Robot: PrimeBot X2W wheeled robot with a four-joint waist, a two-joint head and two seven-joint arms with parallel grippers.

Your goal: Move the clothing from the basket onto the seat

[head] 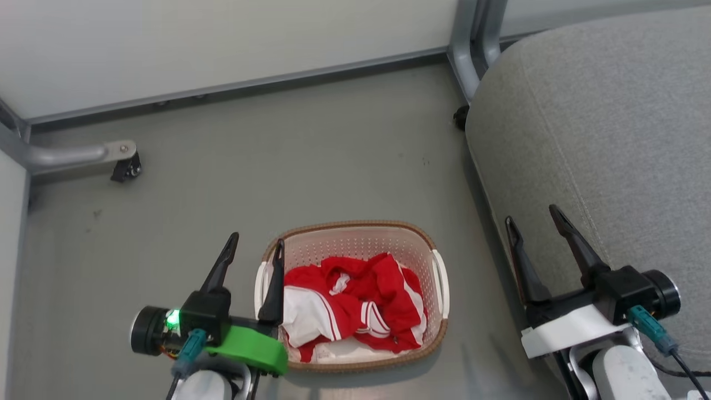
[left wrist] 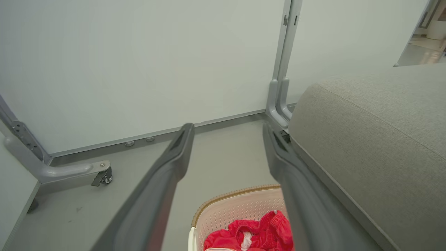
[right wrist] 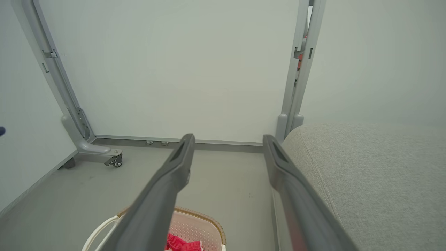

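The clothing [head: 355,303] is seen crumpled in a red-and-white heap inside the basket [head: 355,244], which is stood on the grey floor [head: 278,155] just beside the seat [head: 611,139]. The left gripper [head: 257,239] is held at the basket's left end, its jaws spread wide and empty, one finger above the rim and the other above the floor. The right gripper [head: 530,214] is placed over the near edge of the seat, its jaws likewise parted with nothing between them. Pale wall panels [head: 222,39] on grey castored frames are seen behind.
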